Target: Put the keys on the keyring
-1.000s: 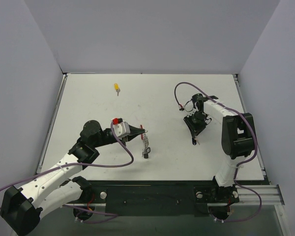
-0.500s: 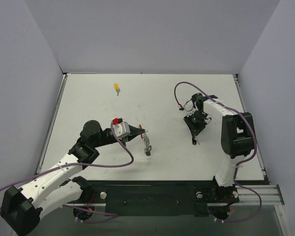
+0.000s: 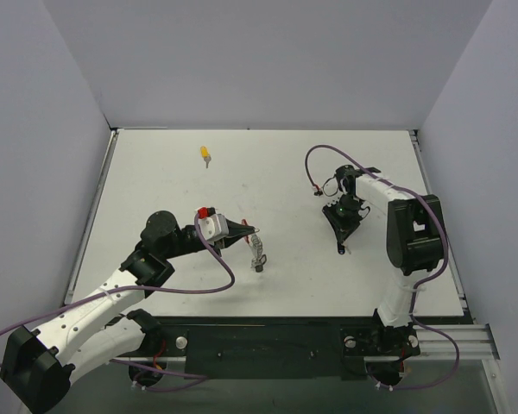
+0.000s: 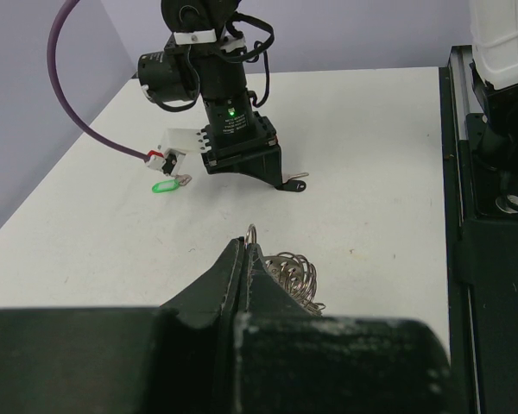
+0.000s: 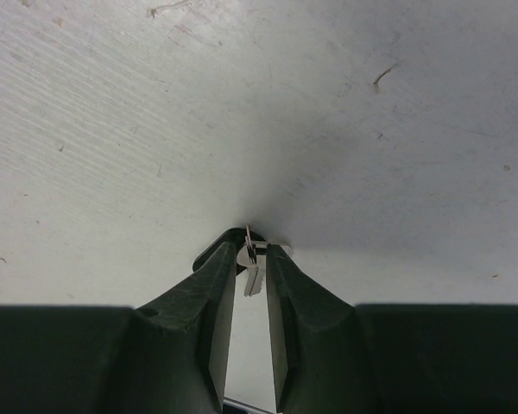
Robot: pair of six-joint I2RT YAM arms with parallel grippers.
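My left hand is pinched closed on the keyring. My right hand, almost closed, is closing on a key down at the counter.

The keyring sits near the centre of the table, pinched at the tip of the left gripper. To its right, the right gripper is closing on one key on the table. Another key lies far behind, leftward.
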